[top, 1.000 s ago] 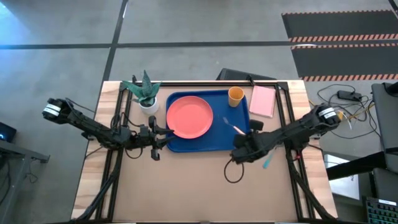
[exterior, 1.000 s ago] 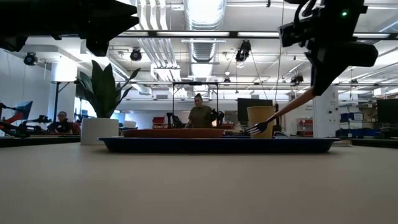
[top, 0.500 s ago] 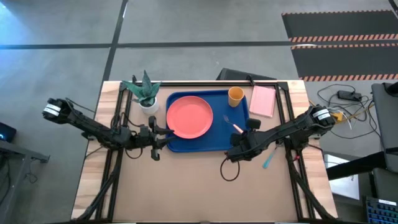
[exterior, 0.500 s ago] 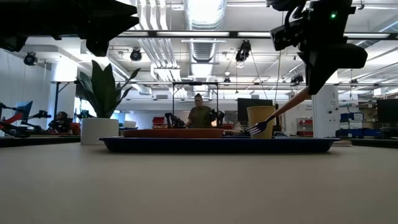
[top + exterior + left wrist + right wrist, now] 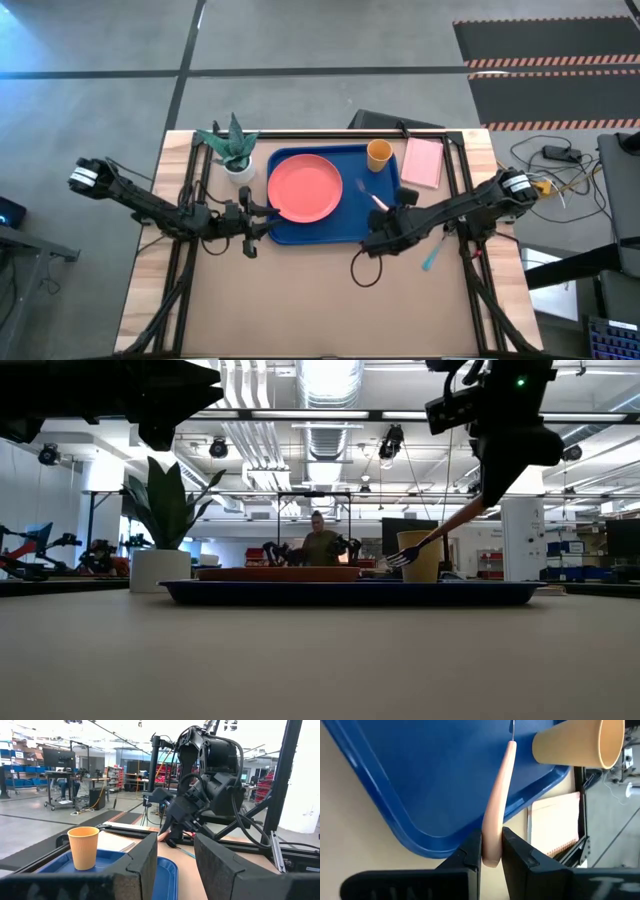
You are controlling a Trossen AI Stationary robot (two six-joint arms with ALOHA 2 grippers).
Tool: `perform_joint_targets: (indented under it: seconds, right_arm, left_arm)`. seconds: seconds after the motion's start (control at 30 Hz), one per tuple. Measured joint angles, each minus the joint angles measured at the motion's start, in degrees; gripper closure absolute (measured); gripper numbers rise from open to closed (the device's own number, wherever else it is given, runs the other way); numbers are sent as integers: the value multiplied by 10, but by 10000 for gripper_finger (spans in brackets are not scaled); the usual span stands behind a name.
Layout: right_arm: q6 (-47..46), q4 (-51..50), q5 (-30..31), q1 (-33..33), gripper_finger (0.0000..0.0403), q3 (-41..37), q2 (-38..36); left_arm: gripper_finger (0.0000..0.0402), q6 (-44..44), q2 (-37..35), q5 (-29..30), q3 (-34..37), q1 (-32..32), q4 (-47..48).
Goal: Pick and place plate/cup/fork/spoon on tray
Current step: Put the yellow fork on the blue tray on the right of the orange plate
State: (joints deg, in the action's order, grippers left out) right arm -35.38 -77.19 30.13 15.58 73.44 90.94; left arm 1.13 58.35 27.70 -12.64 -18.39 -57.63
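Now right pincer point(image 5: 490, 854) pinching fork point(image 5: 498, 800) handle over tray point(image 5: 425, 780); left pincer point(image 5: 176, 860) spread, idle.

**plastic, wood and matt black all round**

the tray point(image 5: 300, 232) looks like smooth blue plastic with a faint sheen. the plate point(image 5: 305, 187) on it is matt coral plastic, no glare at all. the cup point(image 5: 83, 847) has a dull, almost papery orange-yellow finish with a rolled rim. the fork point(image 5: 496, 825) has a smooth salmon plastic handle, and its tines look silvery metal. the table point(image 5: 300, 310) is pale wood at the edges under a flat tan top. right gripper point(image 5: 490, 862) fingers point(image 5: 468, 858) are matt black, slightly grainy plastic.
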Motion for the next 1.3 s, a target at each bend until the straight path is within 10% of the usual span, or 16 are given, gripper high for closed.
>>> perform_joint_targets:
  seconds: [1.3]
  right_arm:
    - [20, 172, 30, -45, 361, -94, 0]
  left_arm:
    - [288, 0, 0, 0, 0, 0, 0]
